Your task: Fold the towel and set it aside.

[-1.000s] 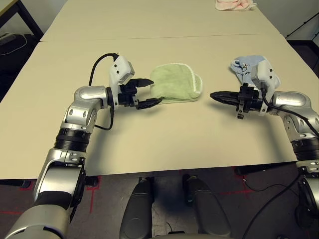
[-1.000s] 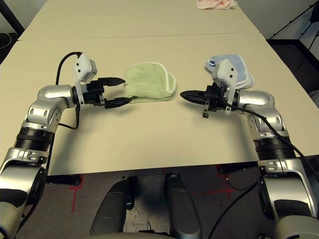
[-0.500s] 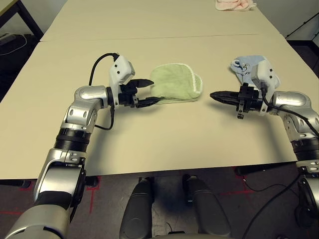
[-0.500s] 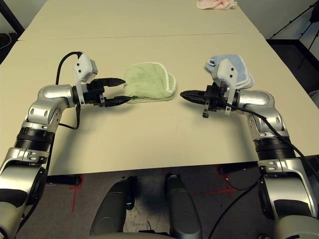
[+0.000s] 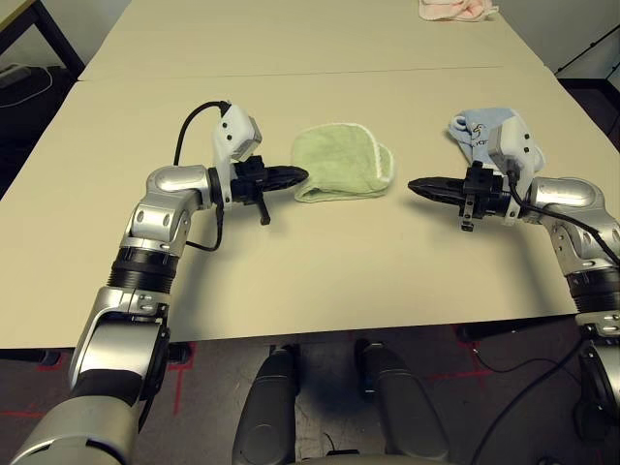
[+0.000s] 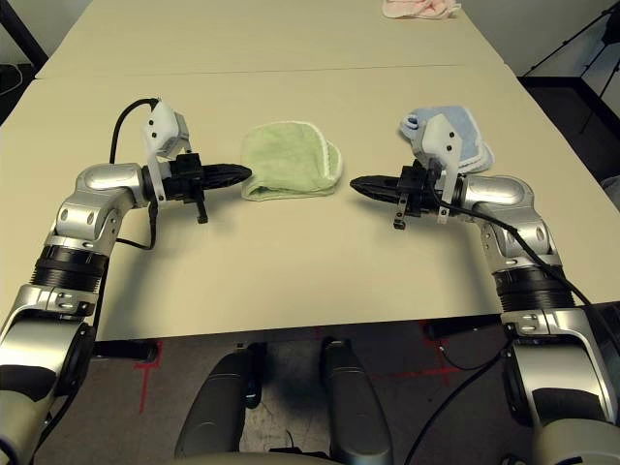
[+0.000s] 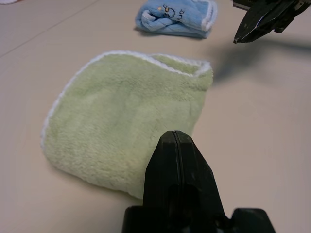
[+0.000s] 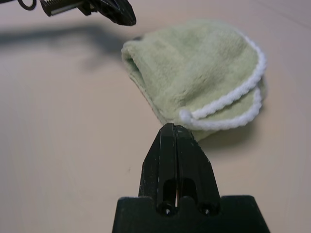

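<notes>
Here the towel [image 8: 194,77] bares its white loop [image 8: 184,115] toward the right wrist.

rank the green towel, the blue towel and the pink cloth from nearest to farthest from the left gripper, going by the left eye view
1. The green towel: right at the tips of the left gripper, mid-table.
2. The blue towel: across the table on the robot's right, behind the right arm.
3. The pink cloth: at the far edge, on the right.

Both forearms are held level, pointing inward toward each other. The left end effector [image 5: 291,175] is closed, and the right end effector [image 5: 418,186] is likewise pressed closed.
</notes>
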